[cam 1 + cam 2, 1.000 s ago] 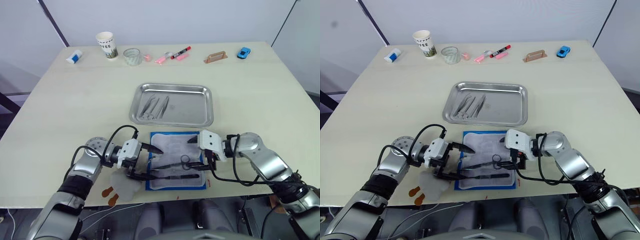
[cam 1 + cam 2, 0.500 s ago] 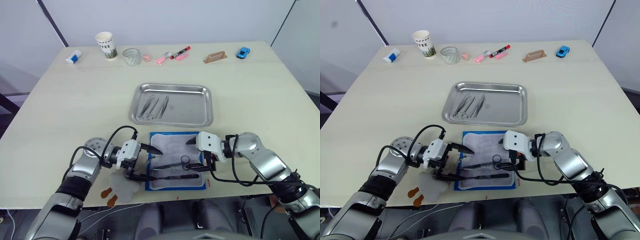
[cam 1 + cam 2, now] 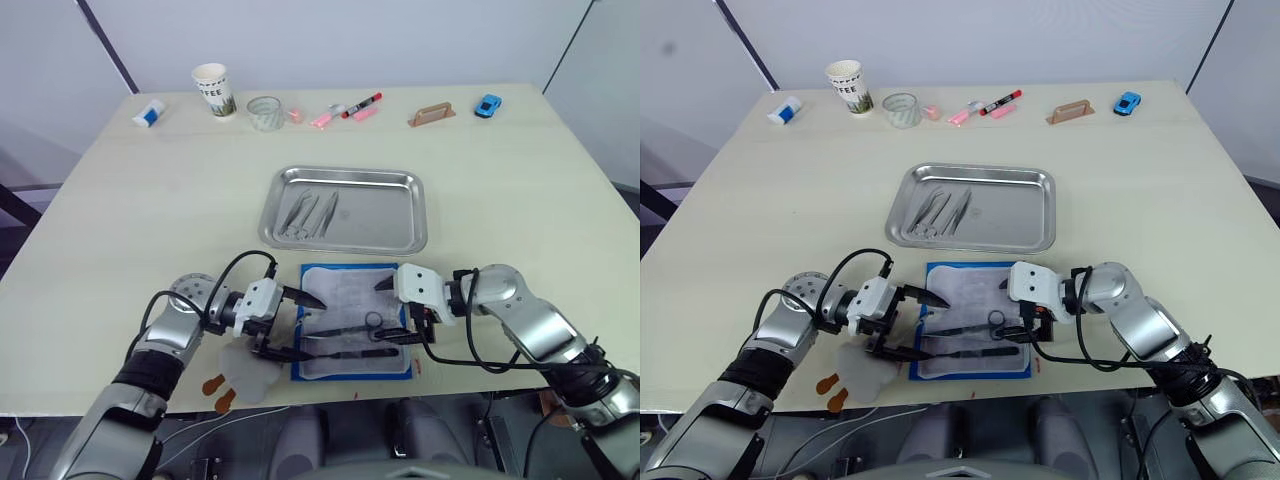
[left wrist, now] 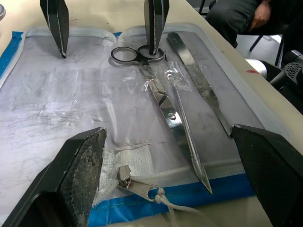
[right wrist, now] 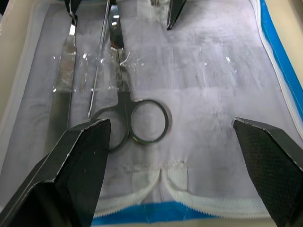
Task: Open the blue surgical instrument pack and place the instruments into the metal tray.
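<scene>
Left eye view: we see the blue pack lying unzipped and flat at the table's near edge, just in front of the metal tray, which holds a few slim tools. Our left gripper and right gripper reach over the pack from either side, both spread wide, holding nothing.

Left wrist view: we look across the pale lining at scissors, a thin probe and a flat handle lying side by side. The zipper pull rests at the blue border.

Right wrist view: we see the scissors' rings between our spread right fingers, untouched.
</scene>
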`<state>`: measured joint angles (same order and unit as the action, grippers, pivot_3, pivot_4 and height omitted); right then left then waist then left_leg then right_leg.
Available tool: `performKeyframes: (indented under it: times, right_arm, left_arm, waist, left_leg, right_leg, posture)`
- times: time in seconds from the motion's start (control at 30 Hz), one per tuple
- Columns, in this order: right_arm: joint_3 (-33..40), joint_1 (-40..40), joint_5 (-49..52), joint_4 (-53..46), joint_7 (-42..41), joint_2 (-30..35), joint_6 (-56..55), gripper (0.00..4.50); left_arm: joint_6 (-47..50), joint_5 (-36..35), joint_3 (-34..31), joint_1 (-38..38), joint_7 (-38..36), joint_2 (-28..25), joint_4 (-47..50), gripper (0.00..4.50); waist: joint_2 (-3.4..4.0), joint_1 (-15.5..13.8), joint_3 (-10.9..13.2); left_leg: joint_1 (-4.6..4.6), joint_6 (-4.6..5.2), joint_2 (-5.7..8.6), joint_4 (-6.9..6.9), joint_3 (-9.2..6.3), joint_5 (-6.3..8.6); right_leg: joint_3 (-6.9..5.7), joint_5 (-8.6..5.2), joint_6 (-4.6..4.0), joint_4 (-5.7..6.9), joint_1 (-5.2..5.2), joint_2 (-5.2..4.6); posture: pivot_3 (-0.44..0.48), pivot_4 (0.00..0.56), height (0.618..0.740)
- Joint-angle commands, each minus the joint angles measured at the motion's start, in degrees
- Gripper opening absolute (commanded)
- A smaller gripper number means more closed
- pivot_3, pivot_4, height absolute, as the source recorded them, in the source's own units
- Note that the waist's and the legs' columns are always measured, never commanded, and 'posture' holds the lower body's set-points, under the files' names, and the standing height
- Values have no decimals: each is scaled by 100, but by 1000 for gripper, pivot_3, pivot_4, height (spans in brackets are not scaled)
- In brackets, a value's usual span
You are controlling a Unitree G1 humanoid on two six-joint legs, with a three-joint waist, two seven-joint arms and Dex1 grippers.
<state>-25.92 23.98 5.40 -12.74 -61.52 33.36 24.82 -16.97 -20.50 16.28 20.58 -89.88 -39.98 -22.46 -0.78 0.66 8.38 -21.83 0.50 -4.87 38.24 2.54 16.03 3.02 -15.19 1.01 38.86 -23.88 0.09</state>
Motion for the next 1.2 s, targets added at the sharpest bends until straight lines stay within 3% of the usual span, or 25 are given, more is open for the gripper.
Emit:
performKeyframes:
  times: [0.03, 0.37, 1.2]
  right_arm:
    - [119, -48, 104, -225, 13, -5, 7, 4500]
    - [320, 147, 537, -417, -80, -115, 196, 4500]
    - [-44, -14, 84, -310, 151, -53, 206, 4500]
  left_arm:
    - [18, 211, 182, -149, -262, -91, -217, 4461]
    - [-89, 236, 193, -161, -262, -42, -353, 4461]
    - [-284, 239, 278, -79, -262, -37, -629, 4461]
  waist:
    - [0, 0, 0]
    - [0, 1, 0]
    - [1, 0, -1]
  left_leg:
    - [0, 0, 0, 0, 0, 0]
    - [1, 0, 0, 0, 0, 0]
    - [3, 0, 0, 0, 0, 0]
  right_leg:
    - [0, 0, 0, 0, 0, 0]
    - [0, 0, 0, 1, 0, 0]
    - [0, 0, 0, 1, 1, 0]
  posture:
    - [0, 150, 737]
    - [0, 150, 737]
    - [0, 150, 737]
